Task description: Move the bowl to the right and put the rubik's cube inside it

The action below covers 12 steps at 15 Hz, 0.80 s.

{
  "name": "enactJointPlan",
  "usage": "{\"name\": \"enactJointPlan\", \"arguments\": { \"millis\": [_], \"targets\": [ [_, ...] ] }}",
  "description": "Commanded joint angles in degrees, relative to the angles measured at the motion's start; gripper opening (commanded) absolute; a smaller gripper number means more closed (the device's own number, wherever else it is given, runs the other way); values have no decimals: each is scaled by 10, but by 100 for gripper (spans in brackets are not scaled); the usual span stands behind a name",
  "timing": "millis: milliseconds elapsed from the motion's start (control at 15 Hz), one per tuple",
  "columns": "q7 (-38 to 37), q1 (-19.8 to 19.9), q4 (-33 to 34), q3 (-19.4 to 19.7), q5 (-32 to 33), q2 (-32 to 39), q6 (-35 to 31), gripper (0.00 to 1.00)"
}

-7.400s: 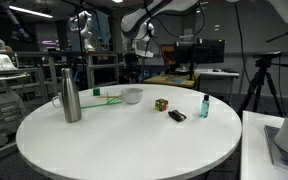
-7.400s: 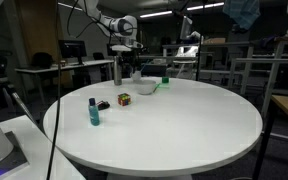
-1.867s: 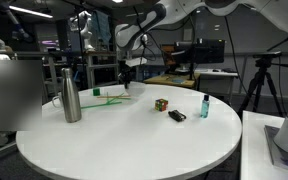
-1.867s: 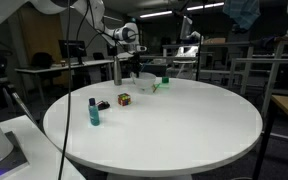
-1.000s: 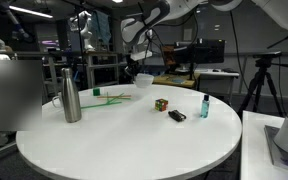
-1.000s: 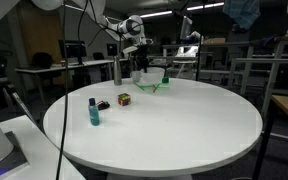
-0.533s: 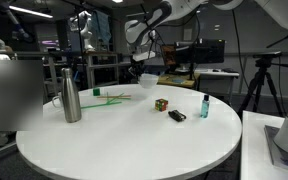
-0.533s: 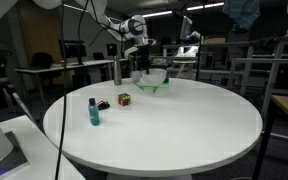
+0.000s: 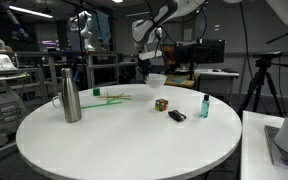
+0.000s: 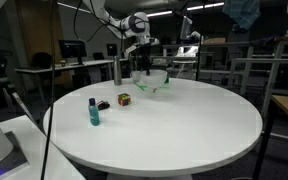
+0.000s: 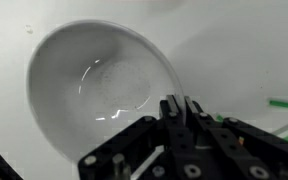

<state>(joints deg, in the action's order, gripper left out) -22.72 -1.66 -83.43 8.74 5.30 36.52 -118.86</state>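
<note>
Wrist view: pincer [image 11: 180,106] clamps bowl [image 11: 94,80] rim (bowl airborne), wrist pointing down.

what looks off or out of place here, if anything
Only the bowl: it hangs above the table, pinched at its rim by the shut claw. It is empty, nothing spilled. The steel bottle and teal bottle stand upright, and the rubik's cube sits on the table.
</note>
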Motion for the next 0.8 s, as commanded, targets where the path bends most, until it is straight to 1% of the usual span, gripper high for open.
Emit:
{"name": "enactJointPlan", "arguments": {
  "millis": [0,400,733],
  "targets": [
    [-20,8,-65,1,-13,-59,10,3],
    [-35,19,-118,0,-42,-92,31,3],
    [-40,19,-134,0,-52,-100,56,3]
  ]
}}
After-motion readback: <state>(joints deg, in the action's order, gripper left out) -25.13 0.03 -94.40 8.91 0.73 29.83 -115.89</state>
